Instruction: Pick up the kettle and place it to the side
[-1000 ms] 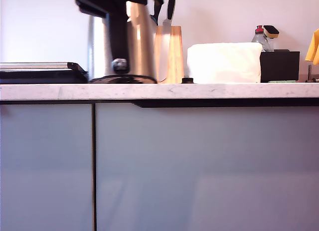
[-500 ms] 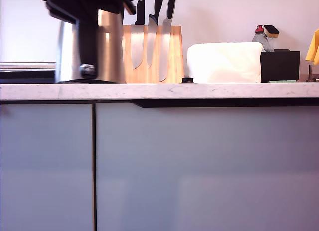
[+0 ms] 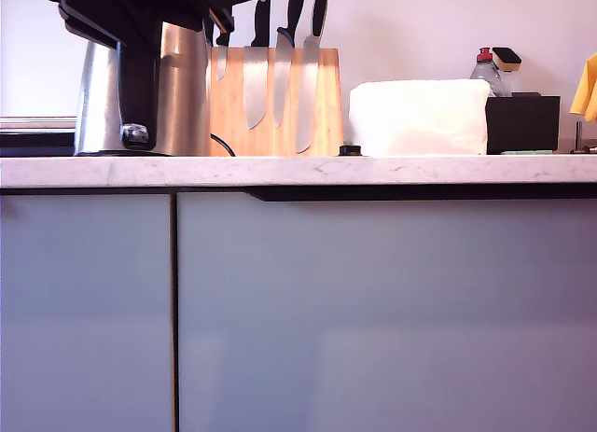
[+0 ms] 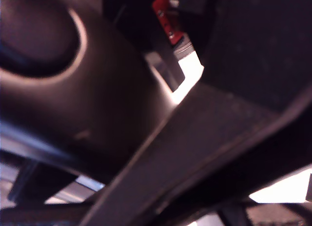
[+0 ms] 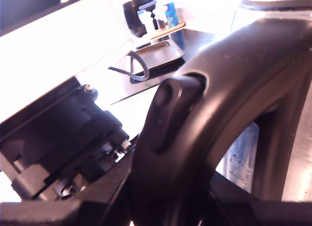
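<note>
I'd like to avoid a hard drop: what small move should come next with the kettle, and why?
Probably ease it straight down a touch, then let go. The kettle is at the exterior view's left, beside the knife block, its base at or just above the counter; I cannot tell if it touches. An arm is over its top.

Kettle [image 3: 177,91] brushed silver with black handle [image 3: 138,87]. Knife block [image 3: 322,105] pale orange wood, knives [image 3: 320,17] black-handled. Towel [image 3: 420,117] white. Counter [image 3: 373,171] speckled white; cabinets [image 3: 373,311] grey-blue. At 3 o'clock, box [image 3: 524,122] black.
</note>
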Motion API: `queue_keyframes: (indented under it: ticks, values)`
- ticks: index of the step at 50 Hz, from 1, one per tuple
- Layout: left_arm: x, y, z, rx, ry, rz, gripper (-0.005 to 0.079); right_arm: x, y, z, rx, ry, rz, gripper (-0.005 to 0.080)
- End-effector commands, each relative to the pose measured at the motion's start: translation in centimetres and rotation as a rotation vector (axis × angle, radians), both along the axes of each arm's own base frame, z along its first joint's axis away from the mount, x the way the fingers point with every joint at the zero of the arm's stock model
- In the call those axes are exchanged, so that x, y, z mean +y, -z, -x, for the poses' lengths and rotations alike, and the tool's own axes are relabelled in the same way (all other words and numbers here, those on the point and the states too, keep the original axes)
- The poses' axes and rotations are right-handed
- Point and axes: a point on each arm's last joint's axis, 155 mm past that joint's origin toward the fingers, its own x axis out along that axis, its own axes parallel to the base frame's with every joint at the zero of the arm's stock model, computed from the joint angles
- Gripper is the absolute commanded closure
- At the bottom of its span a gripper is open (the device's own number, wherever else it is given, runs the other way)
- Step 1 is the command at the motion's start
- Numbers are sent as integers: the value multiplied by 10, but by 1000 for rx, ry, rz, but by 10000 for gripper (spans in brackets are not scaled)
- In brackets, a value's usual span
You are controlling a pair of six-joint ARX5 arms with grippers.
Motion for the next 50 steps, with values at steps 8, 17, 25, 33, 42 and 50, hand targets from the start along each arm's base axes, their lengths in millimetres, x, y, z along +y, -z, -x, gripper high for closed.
queue_keyframes:
  ticks: [8,17,25,33,42,50]
  values:
    - [68,-1,-16,62,-228,-10,766,-20,-21,6,-99,-5,50,762]
    - [58,24,-13,180,-190,33,666,-23,-14,4,-76,2,70,751]
    - [54,32,-14,218,-177,51,499,-28,-8,0,-58,15,90,732]
    - [54,34,-13,225,-177,52,443,-29,-5,0,-66,12,105,617]
    - [54,34,-14,225,-178,52,336,-29,-5,0,-67,11,108,536]
    - [54,33,-14,223,-176,56,327,-29,-2,3,-56,-1,113,398]
